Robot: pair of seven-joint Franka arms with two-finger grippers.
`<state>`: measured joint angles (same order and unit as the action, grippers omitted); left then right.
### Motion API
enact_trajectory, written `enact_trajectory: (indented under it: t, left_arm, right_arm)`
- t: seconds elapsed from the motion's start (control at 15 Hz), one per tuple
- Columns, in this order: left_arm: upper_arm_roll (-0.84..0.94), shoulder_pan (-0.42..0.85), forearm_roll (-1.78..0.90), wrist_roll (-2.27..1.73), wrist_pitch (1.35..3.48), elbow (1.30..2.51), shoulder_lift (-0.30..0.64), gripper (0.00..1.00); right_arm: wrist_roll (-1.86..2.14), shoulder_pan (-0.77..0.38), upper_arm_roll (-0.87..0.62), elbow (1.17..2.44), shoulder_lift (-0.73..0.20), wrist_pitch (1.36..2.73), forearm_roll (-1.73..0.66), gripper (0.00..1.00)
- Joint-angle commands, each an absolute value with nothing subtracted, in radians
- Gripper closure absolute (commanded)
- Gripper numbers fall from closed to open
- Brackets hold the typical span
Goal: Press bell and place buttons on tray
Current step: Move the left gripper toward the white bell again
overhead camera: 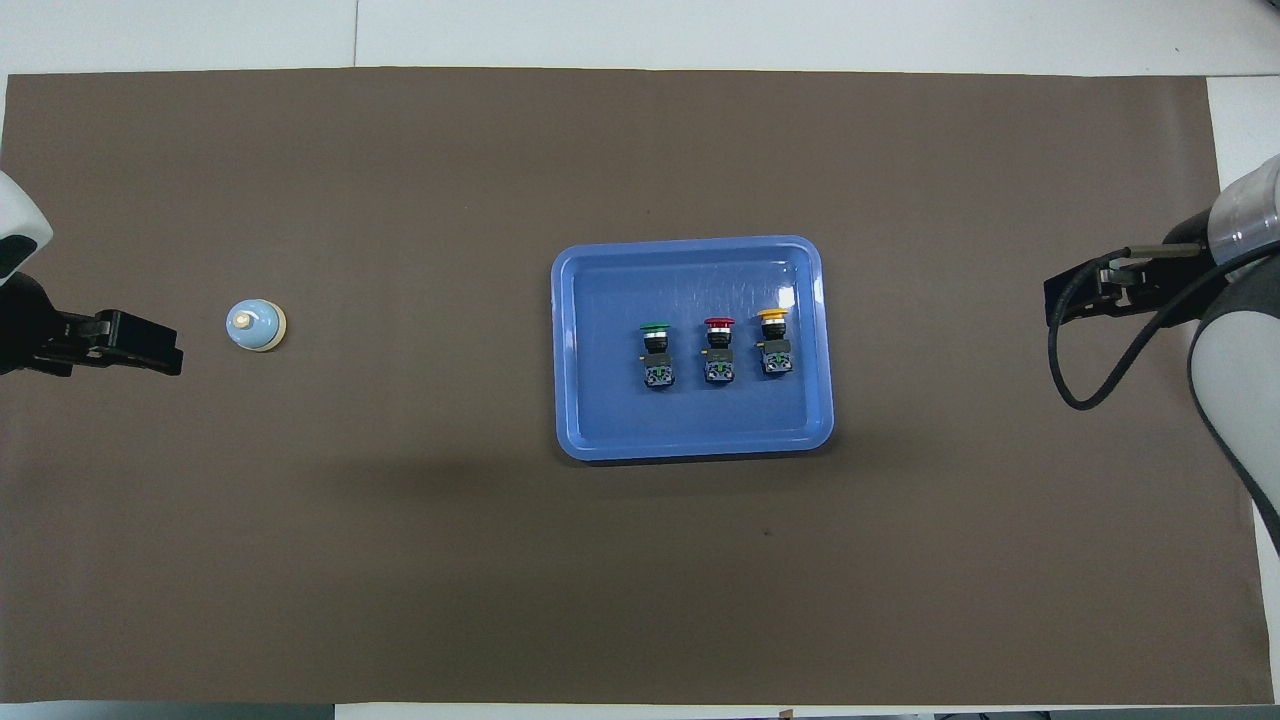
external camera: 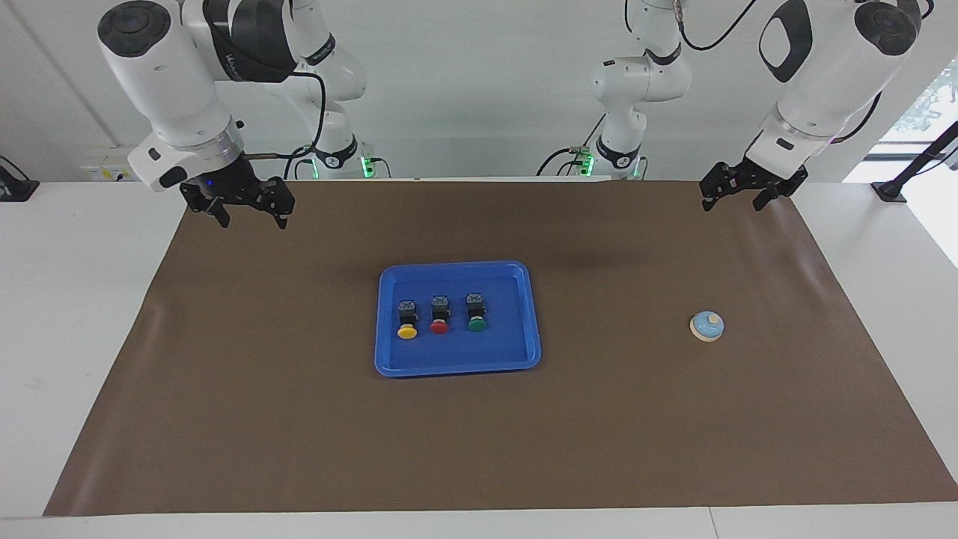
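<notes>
Both arms are raised over the left and right edges of the brown mat (external camera: 299,449), near their middles. The left tool (external camera: 737,197) and the right tool (external camera: 249,212) are each held with fingers apart and empty. The blue tray (external camera: 456,365) is located at mid-tabletop. Three buttons are laid in a row in it (yellow (external camera: 407,320), red (external camera: 439,315), green (external camera: 476,313)), long axes pointing away from the robots, caps farthest. The light-blue bell (external camera: 706,326) stands upright toward the left arm's end.
</notes>
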<state>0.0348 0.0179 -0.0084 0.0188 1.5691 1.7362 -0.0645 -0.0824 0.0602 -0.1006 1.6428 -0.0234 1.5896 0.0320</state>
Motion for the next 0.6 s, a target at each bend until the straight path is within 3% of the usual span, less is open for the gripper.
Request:
enact_trajectory:
  t: [0.0, 0.47, 0.53]
  left_arm:
    - [0.034, 0.017, 0.0, 0.009, 1.549, 1.729, -0.072, 0.0]
    - [0.034, 0.017, 0.002, 0.017, 1.577, 1.75, -0.077, 0.0]
    - [0.032, 0.015, 0.002, 0.017, 1.654, 1.782, -0.089, 0.32]
  right_arm:
    - [-0.072, 0.071, -0.109, 1.664, -0.005, 1.597, 0.034, 0.0]
    - [-0.072, 0.071, -0.109, 1.664, -0.005, 1.597, 0.034, 0.0]
    - [-0.072, 0.071, -0.109, 1.664, -0.005, 1.597, 0.034, 0.0]
